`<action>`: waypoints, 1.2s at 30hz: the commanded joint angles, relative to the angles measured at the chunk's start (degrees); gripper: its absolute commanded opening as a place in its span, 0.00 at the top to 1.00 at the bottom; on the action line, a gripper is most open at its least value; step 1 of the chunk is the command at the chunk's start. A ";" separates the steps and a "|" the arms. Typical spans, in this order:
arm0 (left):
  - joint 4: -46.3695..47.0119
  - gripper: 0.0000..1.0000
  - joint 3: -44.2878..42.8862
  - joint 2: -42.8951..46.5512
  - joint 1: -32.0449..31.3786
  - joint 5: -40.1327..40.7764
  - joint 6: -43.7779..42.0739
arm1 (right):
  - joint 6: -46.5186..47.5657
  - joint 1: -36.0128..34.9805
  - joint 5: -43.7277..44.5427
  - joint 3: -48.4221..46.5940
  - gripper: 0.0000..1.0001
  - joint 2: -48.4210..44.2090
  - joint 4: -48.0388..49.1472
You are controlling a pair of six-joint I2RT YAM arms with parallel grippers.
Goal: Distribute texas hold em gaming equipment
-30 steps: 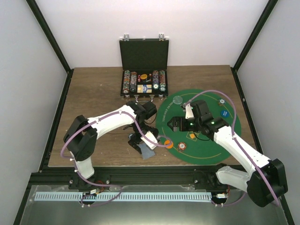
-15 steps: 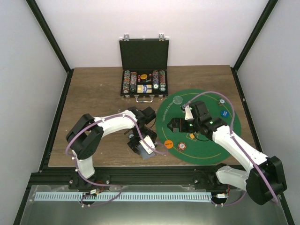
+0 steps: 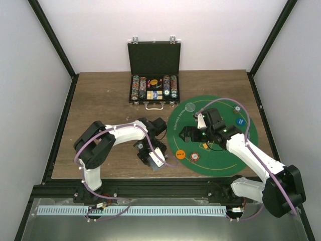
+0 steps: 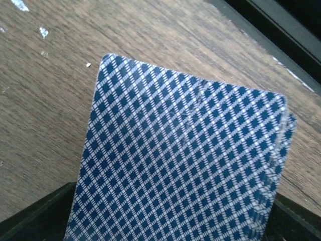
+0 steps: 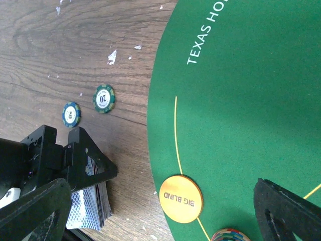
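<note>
Brown wood-grain table (image 3: 100,100) carries a round green felt mat (image 3: 213,163), with an open black case (image 3: 154,59) at its far edge. Just left of the mat, the left gripper (image 3: 151,156) is closing around a deck of playing cards (image 4: 185,165) with blue lattice backs, lying on bare wood. The right gripper (image 3: 187,133) hovers above the mat's left part, its fingers spread wide around nothing. An orange Big Blind disc (image 5: 180,198) lies on the mat near its edge. Two teal chips, a 20 chip (image 5: 104,98) and a 50 chip (image 5: 71,114), sit on the wood nearby.

Wooden table (image 3: 100,100), open black case (image 3: 153,57), round green mat (image 3: 215,165), chip marked 20 (image 5: 104,98), chip marked 50 (image 5: 71,114)
</note>
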State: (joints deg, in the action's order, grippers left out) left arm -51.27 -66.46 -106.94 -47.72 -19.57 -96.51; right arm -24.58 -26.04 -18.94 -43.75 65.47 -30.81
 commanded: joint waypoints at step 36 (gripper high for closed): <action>1.43 0.47 -8.75 19.31 12.22 1.49 44.87 | -6.93 2.14 -35.98 -6.43 0.06 7.86 22.98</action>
State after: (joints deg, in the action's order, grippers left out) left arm -45.76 -72.34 -90.78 -37.06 -19.73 -58.94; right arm -28.84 -24.14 -42.30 -47.99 69.38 -17.23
